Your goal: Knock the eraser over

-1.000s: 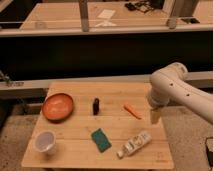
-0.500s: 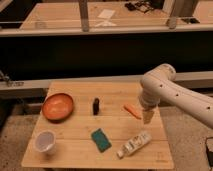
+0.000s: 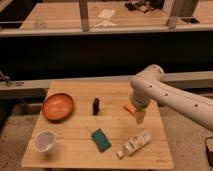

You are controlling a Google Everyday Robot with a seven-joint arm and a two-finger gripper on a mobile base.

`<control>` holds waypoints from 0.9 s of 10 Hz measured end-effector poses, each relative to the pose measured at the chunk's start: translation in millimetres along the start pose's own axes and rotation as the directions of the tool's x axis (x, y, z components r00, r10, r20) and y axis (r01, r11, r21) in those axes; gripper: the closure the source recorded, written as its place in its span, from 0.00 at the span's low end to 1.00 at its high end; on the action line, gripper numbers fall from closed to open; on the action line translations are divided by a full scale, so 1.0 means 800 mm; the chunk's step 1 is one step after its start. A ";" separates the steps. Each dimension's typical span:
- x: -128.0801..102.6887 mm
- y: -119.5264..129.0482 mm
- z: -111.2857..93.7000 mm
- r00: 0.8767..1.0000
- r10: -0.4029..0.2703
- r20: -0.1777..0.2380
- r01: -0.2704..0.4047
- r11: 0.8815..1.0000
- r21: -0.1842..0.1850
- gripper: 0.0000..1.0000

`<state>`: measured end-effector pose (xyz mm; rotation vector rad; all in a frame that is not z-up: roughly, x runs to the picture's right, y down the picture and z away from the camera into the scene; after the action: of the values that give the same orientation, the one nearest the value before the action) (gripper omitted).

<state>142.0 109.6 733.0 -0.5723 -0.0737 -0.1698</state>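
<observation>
My white arm (image 3: 172,98) reaches in from the right, elbow raised and wrist turned down. My claw (image 3: 139,117) hangs over the pale wooden table (image 3: 75,156), right of the small black eraser block (image 3: 95,106) and apart from it. The claw is spread wide and holds nothing. The eraser stands upright mid-table.

One of each surrounds it:
- round orange bowl (image 3: 57,106), left
- white cup (image 3: 45,141), lower left
- flat green sponge (image 3: 101,138), below
- white plastic bottle (image 3: 134,145), lying lower right
- thin orange carrot (image 3: 128,108), right
</observation>
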 end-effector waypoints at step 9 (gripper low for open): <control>-0.084 -0.032 0.020 0.993 -0.118 0.023 0.118 0.993 0.015 0.20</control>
<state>71.2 106.4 752.2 -0.5563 -0.1322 -0.2770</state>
